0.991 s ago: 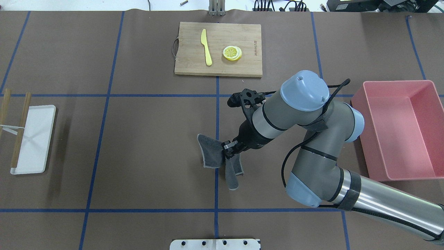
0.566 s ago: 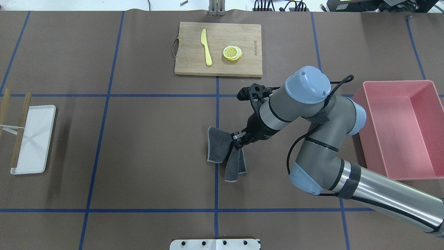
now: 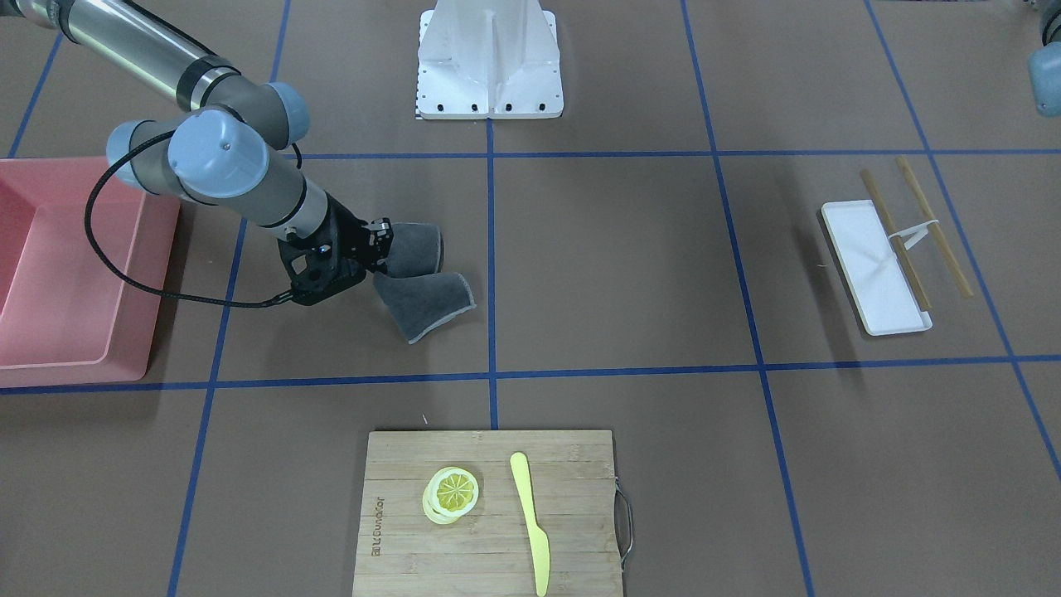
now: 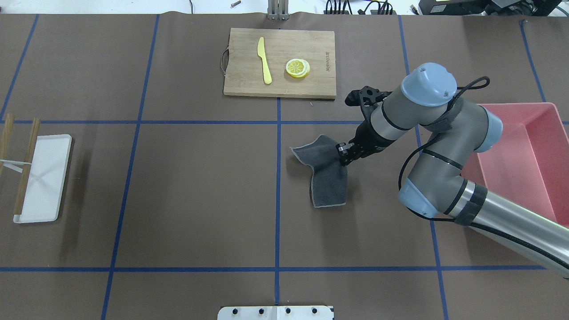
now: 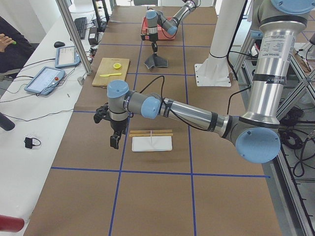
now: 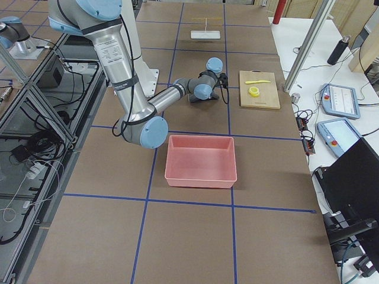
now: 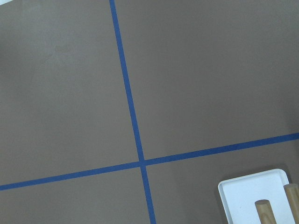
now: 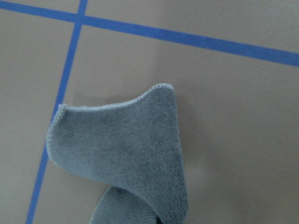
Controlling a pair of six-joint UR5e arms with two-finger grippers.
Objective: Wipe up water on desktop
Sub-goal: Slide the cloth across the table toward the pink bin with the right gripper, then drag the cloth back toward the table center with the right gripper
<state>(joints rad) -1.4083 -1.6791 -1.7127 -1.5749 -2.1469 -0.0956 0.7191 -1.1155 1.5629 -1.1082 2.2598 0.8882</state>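
**Tabletop (image 4: 200,186) wipe: the cloth trails toward 9 and 6 o'clock from the right hand**

Directions are read from the overhead view, with 12 o'clock pointing away from the robot.

Nearest the robot, one lobe of the grey cloth (image 4: 328,178) lies flat on the brown surface. It runs from the pinch point toward 6 to 7 o'clock. Just beyond it, the right hand (image 4: 343,158) is clamped on the cloth at the crook where the two lobes meet. The second lobe fans out toward 9 to 10 o'clock and ends short of the centre blue tape line. The wrist view shows that lobe arched up at its fold, not pressed flat.

All of the fabric lies on the 9-to-6 side of the hand, so a pull toward 3 o'clock would probably drag it open behind the fingers. A push toward 9 would likely bunch it. No wet patch can be made out in any view, so I cannot tell which way the water lies.

The pink bin (image 4: 524,178) sits at 3 o'clock of the hand, and the bamboo cutting board (image 4: 240,80) at about 11, well apart.

The right arm is plainly the nearer one. The left hand (image 5: 114,141) hangs far off at 9 o'clock by the white tray (image 4: 42,178). It shows only in the side view, empty, and I cannot tell whether its grip is open or closed.
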